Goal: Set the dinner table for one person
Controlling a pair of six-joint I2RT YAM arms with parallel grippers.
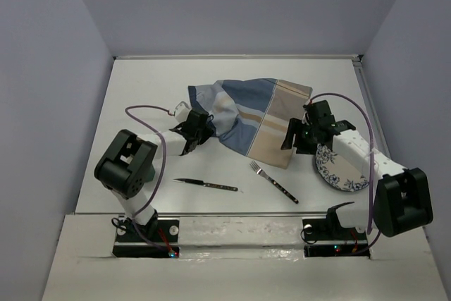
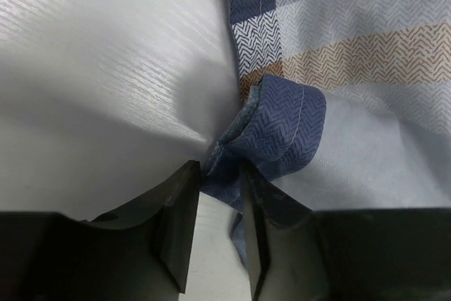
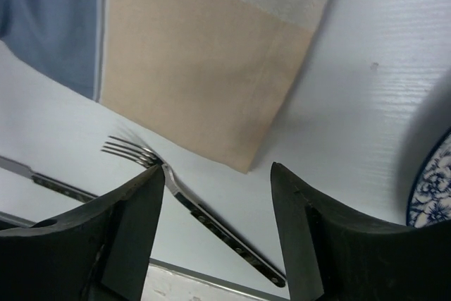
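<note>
While the left gripper [image 1: 192,134] [image 2: 218,174] is closing on a folded-over blue hem of the plaid cloth mat [image 1: 254,114] [image 2: 352,47], the rest of that mat lies rumpled around the middle of the dinner table [image 1: 141,89] [image 2: 106,68]. The table spreads across the whole workspace, from the near edge where the arms are bolted to the far edge by the back wall. The right gripper [image 1: 296,135] [image 3: 217,174] hangs with its jaws wide apart and nothing between them, just off the mat's tan near-right corner [image 3: 197,68]. A fork [image 1: 273,181] [image 3: 176,188] lies slantwise toward the near edge, its tines close to that corner. A knife [image 1: 206,185] lies to its left, also by the near edge. A blue-patterned plate [image 1: 338,170] [image 3: 433,188] sits toward the right edge, partly under the right arm.
</note>
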